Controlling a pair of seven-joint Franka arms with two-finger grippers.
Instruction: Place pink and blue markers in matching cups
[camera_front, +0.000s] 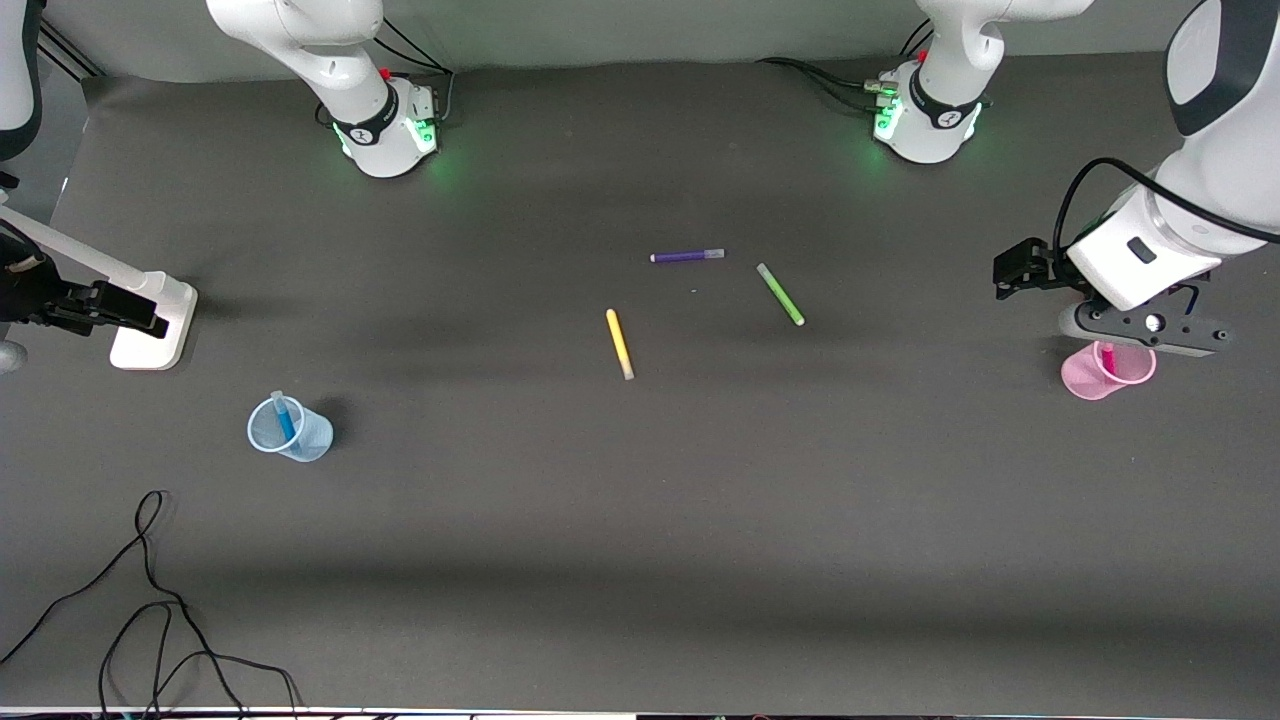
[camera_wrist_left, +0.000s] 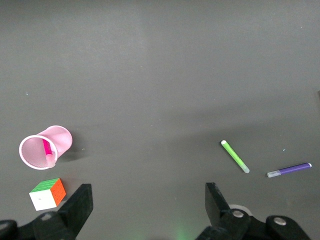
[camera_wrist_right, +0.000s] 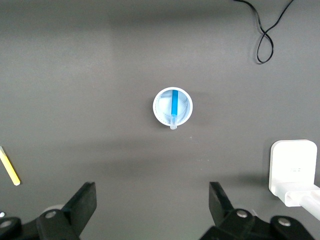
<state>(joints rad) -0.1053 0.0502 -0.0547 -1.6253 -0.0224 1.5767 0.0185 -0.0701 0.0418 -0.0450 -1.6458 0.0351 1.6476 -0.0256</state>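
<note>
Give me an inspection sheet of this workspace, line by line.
Surface: dark table, flat.
Job's things: blue marker stands in the blue cup; pink marker stands in the pink cup.
Clutter: yellow pen, green pen and purple pen lie mid-table; puzzle cube beside the pink cup.
Grippers: left gripper open, near the pink cup; right gripper open, high above the table.
Cables: black cable loose on the table.
Surroundings: white stand at the right arm's end.
</note>
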